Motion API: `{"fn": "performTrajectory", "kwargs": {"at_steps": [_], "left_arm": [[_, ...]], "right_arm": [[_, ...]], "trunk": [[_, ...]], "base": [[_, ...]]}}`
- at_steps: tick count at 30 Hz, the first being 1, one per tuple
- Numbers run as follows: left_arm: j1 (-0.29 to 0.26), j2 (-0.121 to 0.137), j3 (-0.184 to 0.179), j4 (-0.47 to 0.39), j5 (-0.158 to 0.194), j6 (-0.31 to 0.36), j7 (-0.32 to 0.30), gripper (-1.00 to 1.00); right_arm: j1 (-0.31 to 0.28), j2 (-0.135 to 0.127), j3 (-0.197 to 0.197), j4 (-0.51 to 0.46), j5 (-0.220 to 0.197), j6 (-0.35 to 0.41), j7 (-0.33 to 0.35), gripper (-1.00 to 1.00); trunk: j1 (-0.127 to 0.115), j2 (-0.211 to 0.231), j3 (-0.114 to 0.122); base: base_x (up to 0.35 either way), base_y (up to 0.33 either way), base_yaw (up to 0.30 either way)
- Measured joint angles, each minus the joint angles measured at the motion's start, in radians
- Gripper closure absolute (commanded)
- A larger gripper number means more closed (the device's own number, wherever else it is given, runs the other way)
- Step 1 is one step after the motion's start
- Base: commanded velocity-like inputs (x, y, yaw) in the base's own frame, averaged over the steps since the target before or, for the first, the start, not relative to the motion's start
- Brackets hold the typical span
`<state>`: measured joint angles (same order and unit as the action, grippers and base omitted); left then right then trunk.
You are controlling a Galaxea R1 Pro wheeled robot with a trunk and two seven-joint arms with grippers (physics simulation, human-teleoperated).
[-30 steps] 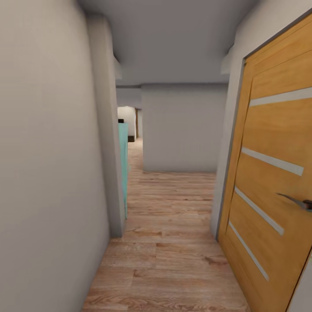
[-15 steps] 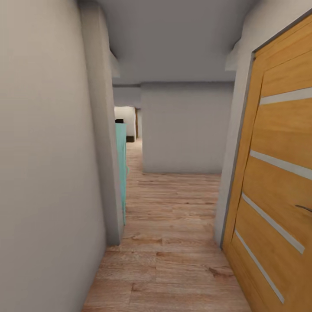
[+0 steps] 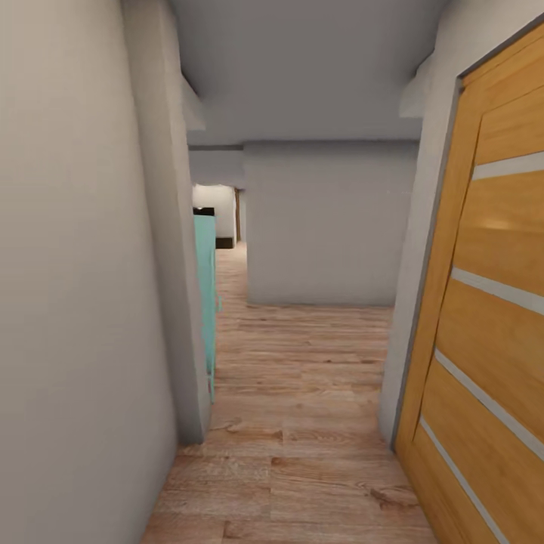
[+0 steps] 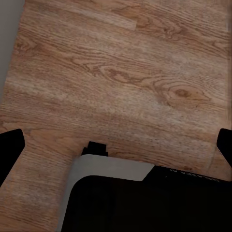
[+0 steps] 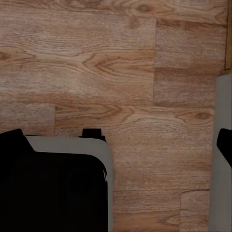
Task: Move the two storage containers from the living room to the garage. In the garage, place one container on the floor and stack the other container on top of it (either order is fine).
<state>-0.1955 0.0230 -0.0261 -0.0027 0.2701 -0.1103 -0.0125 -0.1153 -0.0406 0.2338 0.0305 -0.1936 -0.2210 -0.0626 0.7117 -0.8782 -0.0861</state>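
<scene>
I am in a narrow hallway with a light wood plank floor. The two storage containers are out of view, and so is the garage. In the left wrist view my left gripper hangs open above the planks, its black fingertips far apart with nothing between them. In the right wrist view my right gripper is likewise open and empty over the wood floor.
A grey wall runs close on the left, ending at a corner with a teal panel behind it. A wooden door stands close on the right. A grey wall blocks the hallway ahead, with a passage at its left.
The whole view has shifted: the camera has moved forward along the hallway. The walls and door have slid outward, and the door handle has left the picture.
</scene>
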Motion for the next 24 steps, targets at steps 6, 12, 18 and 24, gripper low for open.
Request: {"fn": "performTrajectory", "kwargs": {"at_steps": [6, 12, 18, 24], "left_arm": [[0.0, 0.0, 0.0, 0.0, 0.0, 0.0, 0.0, -1.0], [0.0, 0.0, 0.0, 0.0, 0.0, 0.0, 0.0, -1.0], [-0.001, 0.0, 0.0, 0.0, 0.0, 0.0, 0.0, -1.0], [0.0, 0.0, 0.0, 0.0, 0.0, 0.003, 0.0, -1.0]], "right_arm": [[0.0, -0.001, 0.0, 0.0, 0.0, 0.0, 0.001, -1.0], [0.0, -0.001, 0.0, 0.0, 0.0, 0.001, 0.001, -1.0], [0.0, -0.001, 0.0, 0.0, 0.0, 0.001, 0.001, -1.0], [0.0, -0.004, -0.001, 0.0, 0.0, -0.002, 0.0, -1.0]], "trunk": [[0.0, 0.0, 0.0], [0.0, 0.0, 0.0], [0.0, 0.0, 0.0], [0.0, 0.0, 0.0]], "base": [[0.317, -0.094, 0.0], [0.317, -0.096, 0.0], [0.317, -0.096, 0.0], [0.317, -0.096, 0.0]]}}
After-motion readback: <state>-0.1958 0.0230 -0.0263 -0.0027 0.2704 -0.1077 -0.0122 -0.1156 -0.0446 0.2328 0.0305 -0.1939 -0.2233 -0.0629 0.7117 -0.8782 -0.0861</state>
